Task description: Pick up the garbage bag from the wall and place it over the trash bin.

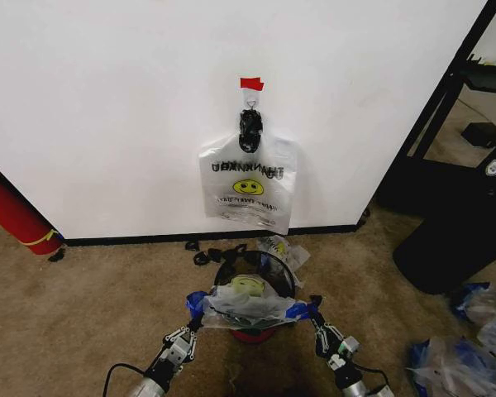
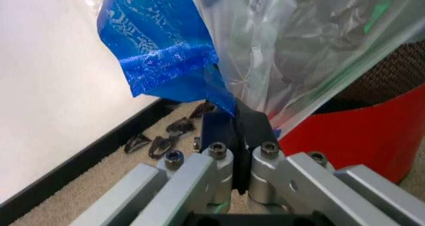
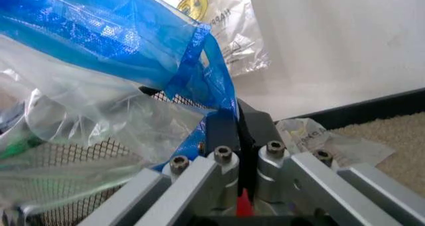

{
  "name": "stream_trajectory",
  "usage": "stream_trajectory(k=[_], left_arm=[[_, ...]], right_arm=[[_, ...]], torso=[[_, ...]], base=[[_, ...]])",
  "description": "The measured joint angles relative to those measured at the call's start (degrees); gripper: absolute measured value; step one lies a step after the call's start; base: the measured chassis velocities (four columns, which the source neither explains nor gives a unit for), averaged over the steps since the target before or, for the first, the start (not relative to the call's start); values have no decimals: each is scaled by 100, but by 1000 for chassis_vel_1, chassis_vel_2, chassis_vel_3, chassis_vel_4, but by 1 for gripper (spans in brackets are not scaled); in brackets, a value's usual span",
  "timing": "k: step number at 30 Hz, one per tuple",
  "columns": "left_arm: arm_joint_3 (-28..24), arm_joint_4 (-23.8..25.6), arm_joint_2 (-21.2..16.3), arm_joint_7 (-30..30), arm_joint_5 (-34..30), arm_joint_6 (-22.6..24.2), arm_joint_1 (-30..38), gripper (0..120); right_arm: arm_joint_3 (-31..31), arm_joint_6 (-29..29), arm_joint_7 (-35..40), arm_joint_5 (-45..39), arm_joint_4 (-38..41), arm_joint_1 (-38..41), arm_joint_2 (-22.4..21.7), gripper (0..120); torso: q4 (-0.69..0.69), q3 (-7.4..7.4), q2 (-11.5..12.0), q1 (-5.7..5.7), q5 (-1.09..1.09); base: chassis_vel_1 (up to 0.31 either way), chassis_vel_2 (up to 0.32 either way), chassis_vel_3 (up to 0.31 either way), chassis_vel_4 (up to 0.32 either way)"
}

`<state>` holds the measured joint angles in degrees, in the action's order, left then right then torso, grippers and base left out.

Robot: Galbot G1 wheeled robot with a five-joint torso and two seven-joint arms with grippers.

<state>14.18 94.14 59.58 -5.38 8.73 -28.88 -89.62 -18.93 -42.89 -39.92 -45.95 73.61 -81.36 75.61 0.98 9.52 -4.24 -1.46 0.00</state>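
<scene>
The garbage bag [image 1: 246, 304], clear plastic with a yellow smiley and blue handle patches, is stretched between my two grippers just above the trash bin [image 1: 274, 275], a small black mesh bin with a red bottom. My left gripper [image 1: 195, 318] is shut on the bag's left blue handle [image 2: 166, 52], its fingertips [image 2: 238, 129] pinched together on the plastic. My right gripper [image 1: 312, 314] is shut on the right blue handle [image 3: 99, 37], clamped at the tips [image 3: 238, 124]. The bin's red base [image 2: 359, 136] and mesh wall [image 3: 79, 159] sit right under the bag.
A like smiley bag [image 1: 248, 186] hangs from a wall hook under red tape. Black clips [image 1: 211, 253] and a crumpled bag [image 1: 288, 248] lie by the baseboard. A red cylinder [image 1: 16, 217] leans at left; a big black cylinder [image 1: 455, 248] and loose bags [image 1: 467, 351] are at right.
</scene>
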Motion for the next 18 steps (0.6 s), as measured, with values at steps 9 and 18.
stream_trajectory(k=[9, 18], left_arm=[[77, 325, -121, 62, -2, -75, -238, 18], [764, 914, -510, 1153, 76, -529, -596, 52]], right_arm=[[-68, 200, -120, 65, 357, -192, -129, 8], [-630, 48, -428, 521, 841, -535, -576, 43]], torso=[[1, 0, 0, 0, 0], [1, 0, 0, 0, 0]], base=[[0, 0, 0, 0], [0, 0, 0, 0]])
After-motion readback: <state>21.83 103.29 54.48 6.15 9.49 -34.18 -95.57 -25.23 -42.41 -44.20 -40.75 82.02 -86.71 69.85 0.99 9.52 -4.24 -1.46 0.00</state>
